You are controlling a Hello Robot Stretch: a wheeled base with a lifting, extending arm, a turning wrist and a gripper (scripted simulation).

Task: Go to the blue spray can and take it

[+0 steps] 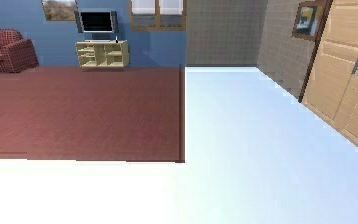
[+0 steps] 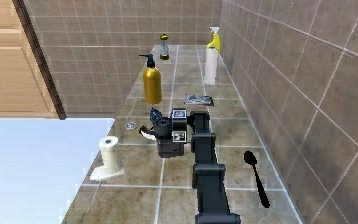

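1. Jaws: we see them at the far end of the arm (image 2: pixel 209 175), left of two white marked squares (image 2: pixel 177 120), with the brown tiled counter top behind them. We cannot tell whether they stand apart or together, nor whether they hold anything.
2. Just left of the jaws a small grey thing (image 2: pixel 133 125) lies on the tiles, too small for us to name.
3. Lower left of that, a white paper roll (image 2: pixel 109 157) stands upright near the edge of a white floor (image 2: pixel 37 170).
4. Beyond the jaws lies a flat dark thing (image 2: pixel 197 99). Farther out a golden pump bottle (image 2: pixel 152 84) stands upright, and a small glass thing like an hourglass stands near the back wall.
5. By the tiled wall on the arm side view's right, a white spray bottle (image 2: pixel 213 58) with a yellow top stands upright. A black spoon (image 2: pixel 255 178) lies right of the arm.
6. We cannot tell where the blue spray can is.
7. Ahead, in the forward view, we see a red carpet (image 1: pixel 82 110), a red armchair (image 1: pixel 5 50), a pale cabinet (image 1: pixel 102 55) under a television (image 1: pixel 95 20), and wooden doors (image 1: pixel 347 80) at the right.
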